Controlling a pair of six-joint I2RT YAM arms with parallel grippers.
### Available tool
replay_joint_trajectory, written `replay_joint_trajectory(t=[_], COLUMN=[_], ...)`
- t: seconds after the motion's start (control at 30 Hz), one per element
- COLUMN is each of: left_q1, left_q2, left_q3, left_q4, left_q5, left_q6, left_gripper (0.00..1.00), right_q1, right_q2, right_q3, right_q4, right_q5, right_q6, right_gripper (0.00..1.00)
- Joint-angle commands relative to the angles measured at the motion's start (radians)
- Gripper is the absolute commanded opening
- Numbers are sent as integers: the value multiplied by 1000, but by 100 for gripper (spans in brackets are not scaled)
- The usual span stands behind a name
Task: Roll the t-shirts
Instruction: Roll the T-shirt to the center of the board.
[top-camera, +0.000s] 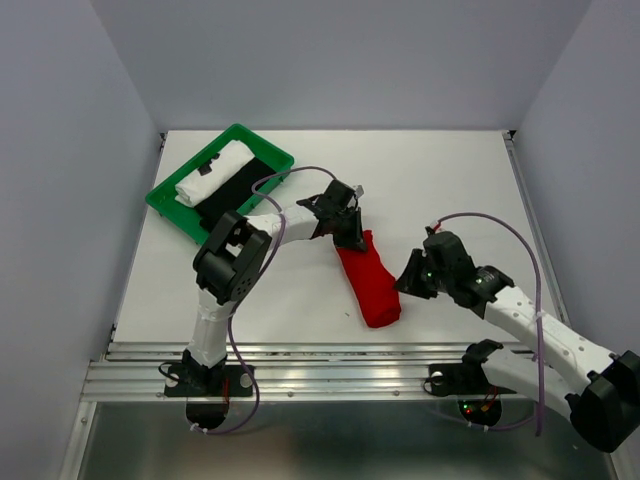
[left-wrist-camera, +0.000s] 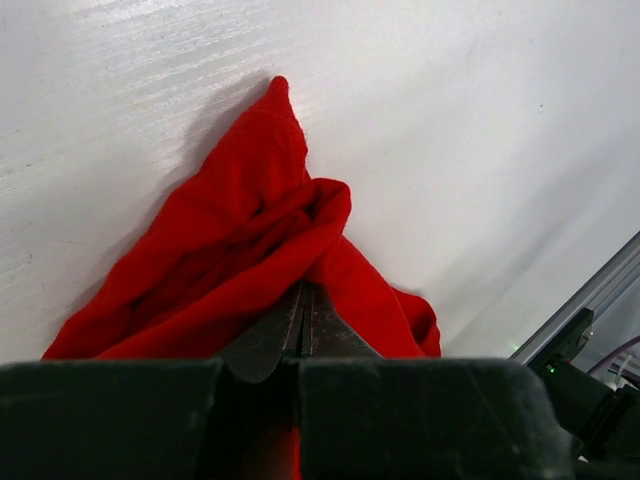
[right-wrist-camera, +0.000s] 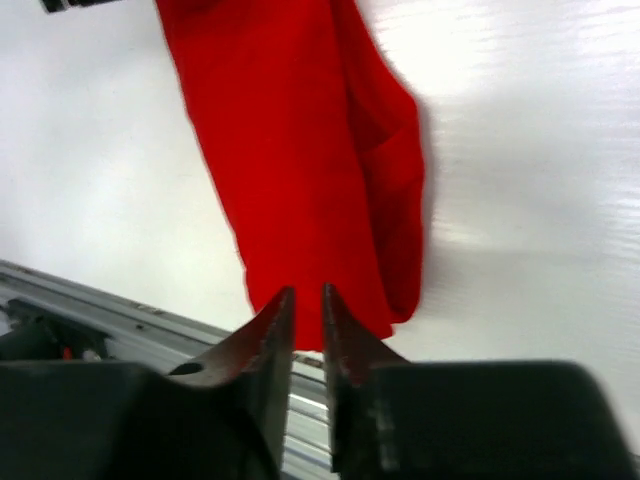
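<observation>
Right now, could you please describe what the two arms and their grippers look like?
Both the left arm and right arm have white links with bulky black joint housings. A thin purple cable loops along each. The left gripper and right gripper are black blocks with dark fingers tapering to narrow tips. Small red and green lights glow at the right base.

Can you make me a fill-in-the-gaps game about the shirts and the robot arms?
1. The white t-shirt lies in a tray coloured ____.
2. Beside it in that tray lies another t-shirt, coloured ____.
3. The red t-shirt on the table is pinched by the tool of the ____ arm.
Missing words: green, black, left.
</observation>
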Motion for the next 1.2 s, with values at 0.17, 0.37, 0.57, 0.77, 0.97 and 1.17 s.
replay_joint_trajectory(t=[0.17,0.37,0.57,0.77,0.97,1.17], left_q1=[-5,-5,3,63,101,106], left_q2=[55,69,40,-43,-49,20], left_q3=[37,51,79,108,138,157], left_q4=[-35,-52,-78,-98,-121,-112], left_q5=[-38,-39,8,47,34,47], left_q6=[32,41,58,62,87,85], left_gripper=[1,1,1,1,1,1], right_q1=[145,145,145,145,145,145], right_q2=[49,167,197,99,29,135], right_q3=[-104,-227,-251,-165,-84,-49], right_q4=[179,196,199,110,89,92], right_q5=[4,159,197,232,261,240], right_q6=[241,390,419,358,350,339], right_gripper=[9,1,1,1,1,1])
